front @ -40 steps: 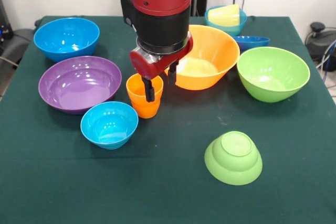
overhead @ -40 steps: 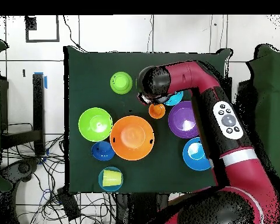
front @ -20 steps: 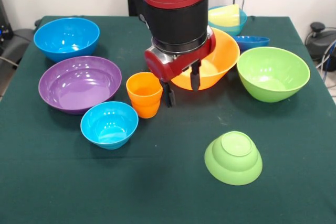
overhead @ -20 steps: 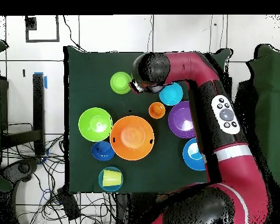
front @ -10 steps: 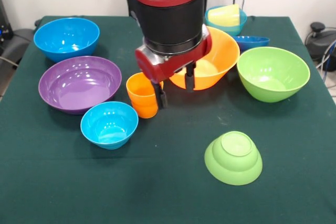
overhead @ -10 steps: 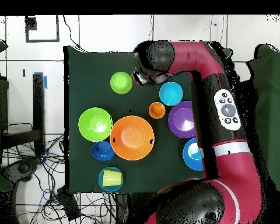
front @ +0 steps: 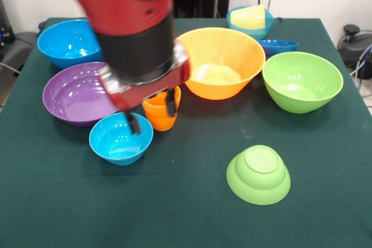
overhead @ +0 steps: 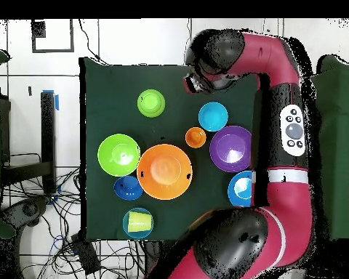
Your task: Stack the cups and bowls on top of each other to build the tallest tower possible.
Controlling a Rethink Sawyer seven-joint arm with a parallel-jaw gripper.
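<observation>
We see dark green cloth-covered table | white wall behind | black-fingered gripper spread apart, empty | opaque orange plastic cup upright.

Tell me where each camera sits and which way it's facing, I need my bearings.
Front view: across the table, facing the robot; the arm fills the upper left, its gripper open above the light blue bowl and orange cup.
Overhead view: above the table, looking straight down; the arm curves up the right side.
Shared: the cup, the upturned green bowl, the large orange bowl.
</observation>
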